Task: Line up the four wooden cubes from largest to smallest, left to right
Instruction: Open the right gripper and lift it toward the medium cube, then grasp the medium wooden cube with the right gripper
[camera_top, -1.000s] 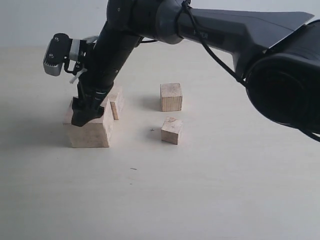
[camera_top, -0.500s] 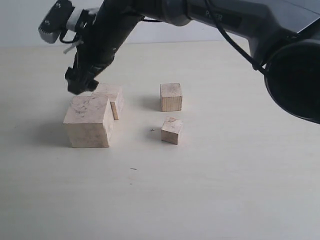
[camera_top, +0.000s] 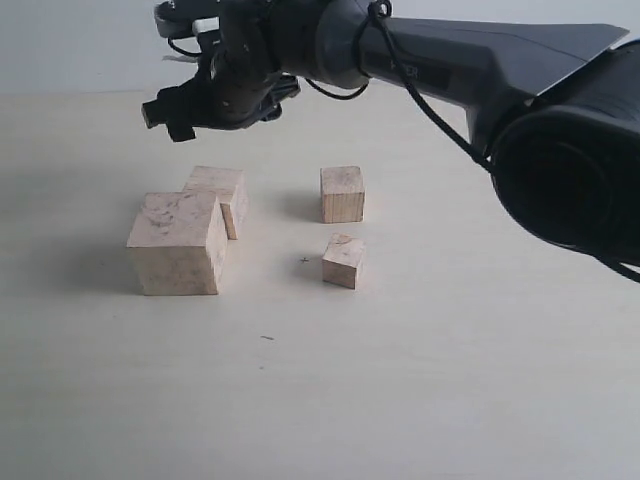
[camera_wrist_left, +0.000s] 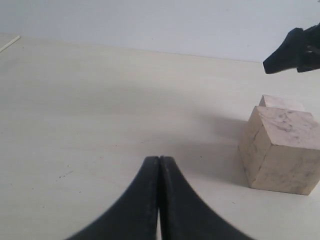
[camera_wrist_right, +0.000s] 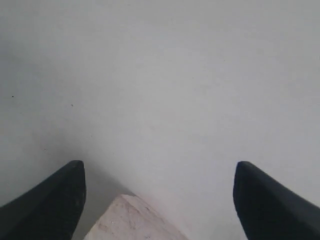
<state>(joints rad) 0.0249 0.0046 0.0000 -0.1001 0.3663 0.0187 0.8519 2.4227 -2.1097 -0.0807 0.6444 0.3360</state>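
Below the spread, empty jaws of your right gripper (camera_top: 165, 118) sits the second-largest cube (camera_top: 222, 188), just behind the largest cube (camera_top: 178, 245).

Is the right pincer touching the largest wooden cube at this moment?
Apart. In the exterior view the right pincer hangs open in the air above the largest cube, with a plain gap between them.
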